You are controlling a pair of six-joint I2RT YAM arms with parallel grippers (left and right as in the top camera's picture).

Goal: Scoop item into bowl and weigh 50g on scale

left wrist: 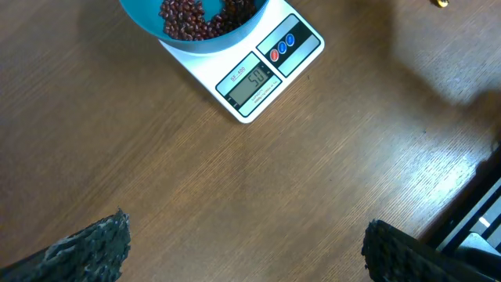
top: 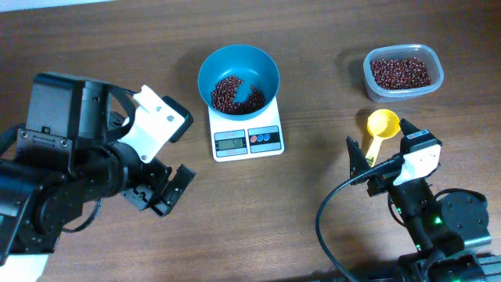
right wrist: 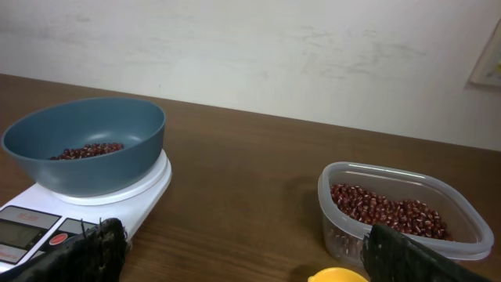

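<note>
The teal bowl (top: 238, 78) stands on the white scale (top: 247, 139) and holds a layer of red-brown beans (top: 235, 94). The scale's display (left wrist: 249, 82) reads about 50. A yellow scoop (top: 381, 125) lies empty on the table, just ahead of my right gripper (top: 382, 157). That gripper is open, and only the scoop's rim (right wrist: 338, 275) peeks up low between its fingers, held by neither. My left gripper (top: 163, 190) is open over bare wood, left of and nearer than the scale. The bowl (right wrist: 86, 153) also shows in the right wrist view.
A clear plastic tub (top: 402, 73) with more beans sits at the back right, behind the scoop. The same tub (right wrist: 399, 211) stands close ahead of my right fingers. A black cable (top: 329, 211) loops across the table beside the right arm.
</note>
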